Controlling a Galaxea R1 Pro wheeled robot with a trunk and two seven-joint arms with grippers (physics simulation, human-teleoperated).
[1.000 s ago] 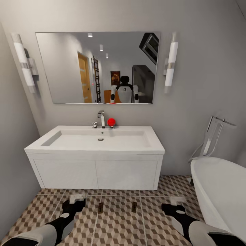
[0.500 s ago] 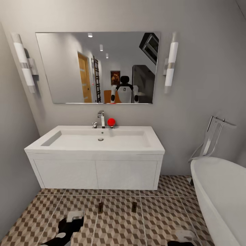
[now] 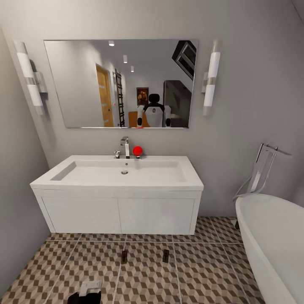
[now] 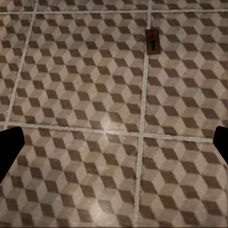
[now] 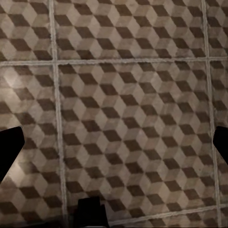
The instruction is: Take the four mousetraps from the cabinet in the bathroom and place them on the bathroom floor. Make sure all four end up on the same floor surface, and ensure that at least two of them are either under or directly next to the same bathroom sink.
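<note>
Two mousetraps lie on the cube-patterned bathroom floor (image 3: 202, 270) just in front of the white bathroom sink (image 3: 118, 185), one at the left (image 3: 124, 256) and one at the right (image 3: 166, 255). In the left wrist view one mousetrap (image 4: 152, 41) lies flat beside a grout line, well ahead of my left gripper (image 4: 114, 147), which is open and empty. That left gripper (image 3: 90, 290) peeks in at the head view's bottom edge. Over bare tiles, my right gripper (image 5: 114, 147) is open with nothing between its fingers. The cabinet is in view.
A white bathtub (image 3: 274, 240) with a metal tap stand (image 3: 261, 169) fills the right side. A mirror (image 3: 122, 82) with two wall lights hangs above the sink. A red ball (image 3: 137, 150) sits by the tap. A wall closes the left side. A dark shape (image 5: 90, 213) sits at the right wrist view's edge.
Both arms have drawn back toward me and down. The right gripper has left the head view and only the left one's tip remains. The mousetraps have not moved.
</note>
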